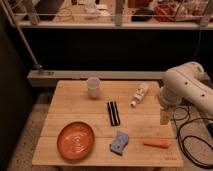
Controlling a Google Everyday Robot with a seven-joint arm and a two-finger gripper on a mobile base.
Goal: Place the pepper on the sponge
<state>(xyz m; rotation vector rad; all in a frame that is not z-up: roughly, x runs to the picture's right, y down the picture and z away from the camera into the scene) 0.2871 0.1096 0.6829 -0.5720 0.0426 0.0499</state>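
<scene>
Camera view, single entry, one wooden slatted table (75, 95) seen from the front and above.

Item 1: gripper (163, 118); hangs from the white robot arm (187, 85) at the table's right edge, pointing down at the boards; jaws parted, nothing between them; not touching any object.

Item 2: pepper (156, 144); slim, orange-red; lies flat on the bare wood at the front right of the table; long axis runs nearly left to right across the table, along the slats; which end is the thin tip cannot be made out.

Item 3: sponge (119, 142); light blue, wavy-edged; lies flat at the front centre, set a little askew; its top is bare; the pepper lies to its right, near but apart, with wood showing between them, so the pepper is not on the sponge.

Governing relation: the pepper lies toward the front edge from the gripper and slightly to its left, closer to it than any other object; the sponge lies further left along the same front strip; a grasp would, by judgement, need the jaws set across the pepper's long axis, then a short carry leftward.

Other holdings: round orange plate (61, 135), front left, nothing on it; black bar-like object (113, 113), centre, long axis running front to back; white cup (93, 87), upright, rear centre; white bottle (140, 94), on its side, rear right; black cables (187, 135) on the floor to the right of the table.
</scene>
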